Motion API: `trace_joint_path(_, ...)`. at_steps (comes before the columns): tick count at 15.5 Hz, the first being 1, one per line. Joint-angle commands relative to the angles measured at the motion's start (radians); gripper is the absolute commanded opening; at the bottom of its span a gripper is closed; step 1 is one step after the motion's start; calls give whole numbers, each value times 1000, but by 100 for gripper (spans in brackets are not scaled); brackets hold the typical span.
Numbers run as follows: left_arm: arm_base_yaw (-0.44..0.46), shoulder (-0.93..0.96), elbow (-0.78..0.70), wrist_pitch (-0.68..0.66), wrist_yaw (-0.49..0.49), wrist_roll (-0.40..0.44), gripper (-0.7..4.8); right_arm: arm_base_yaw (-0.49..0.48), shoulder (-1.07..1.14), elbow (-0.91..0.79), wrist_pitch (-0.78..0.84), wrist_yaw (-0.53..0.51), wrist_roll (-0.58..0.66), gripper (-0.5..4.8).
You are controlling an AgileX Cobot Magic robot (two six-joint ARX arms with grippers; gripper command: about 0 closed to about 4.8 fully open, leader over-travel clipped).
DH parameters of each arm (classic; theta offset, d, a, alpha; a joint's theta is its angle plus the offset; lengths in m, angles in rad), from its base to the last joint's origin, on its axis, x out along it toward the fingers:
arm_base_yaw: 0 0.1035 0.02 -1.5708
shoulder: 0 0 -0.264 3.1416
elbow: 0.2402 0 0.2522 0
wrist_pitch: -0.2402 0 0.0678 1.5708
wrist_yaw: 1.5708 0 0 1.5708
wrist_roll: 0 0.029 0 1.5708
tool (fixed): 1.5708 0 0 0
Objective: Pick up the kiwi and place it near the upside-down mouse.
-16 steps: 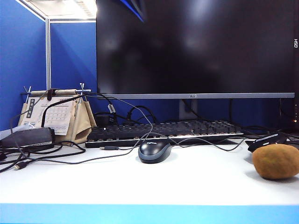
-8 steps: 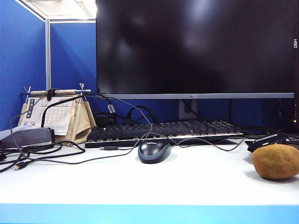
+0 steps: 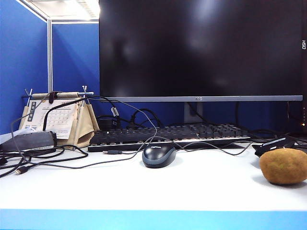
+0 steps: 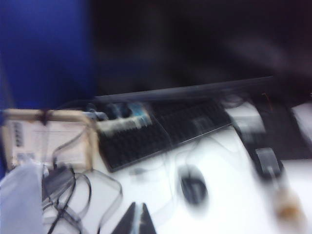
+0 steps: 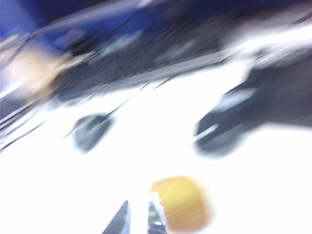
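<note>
The kiwi point(image 3: 284, 166), a brown-golden fuzzy oval, lies on the white desk at the far right. Just behind it rests the upside-down mouse point(image 3: 273, 143), glossy black. Neither gripper shows in the exterior view. In the blurred right wrist view my right gripper point(image 5: 139, 202) hangs above the desk, jaws a little apart with nothing between them. The kiwi point(image 5: 181, 202) lies close beside one finger and the upside-down mouse point(image 5: 222, 126) beyond it. In the blurred left wrist view my left gripper point(image 4: 138, 204) is shut and empty over the desk, far from the kiwi point(image 4: 287, 209).
A rounded dark grey-blue mouse point(image 3: 159, 155) sits mid-desk, its cable running back over the black keyboard point(image 3: 168, 134). A large dark monitor point(image 3: 201, 48) stands behind. A desk calendar point(image 3: 57, 117) and tangled cables point(image 3: 43, 155) fill the left side.
Nothing on the desk has moved in the exterior view. Only faint reflections in the dark monitor screen have shifted.
</note>
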Motion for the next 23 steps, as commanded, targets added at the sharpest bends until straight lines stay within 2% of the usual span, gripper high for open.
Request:
trace_joint_path(1, 0, -208, -396, 214, -23, -60, -6, 4, -1, -19, -3, -86, 13, 48)
trace_joint_path(3, 0, -245, -563, 312, -26, -124, -6, 4, -1, -23, -7, -85, 10, 48)
trace_joint_path(6, 0, -245, -744, 449, -49, -132, -5, 3, -1, -61, -10, -82, 9, 48)
trace_joint_path(8, 0, -246, -813, 481, -82, -132, -5, 3, 3, -85, -8, -77, -10, 48)
trace_joint_path(17, 1, -243, -1008, 510, -91, -160, -2, 3, 3, -85, -10, -72, -72, 48)
trace_joint_path(20, 2, -240, -1009, 518, -112, -150, -2, 2, 4, -84, -13, -48, -74, 48)
trace_joint_path(21, 2, -240, -1009, 518, -112, -149, -2, 2, 4, -84, -13, -48, -74, 38)
trace_joint_path(22, 2, -240, -1009, 518, -111, -149, -2, 2, 4, -84, -13, -48, -75, -8)
trace_joint_path(23, 2, -240, -1009, 518, -81, -139, -6, 2, 4, -84, -13, -48, -78, -6)
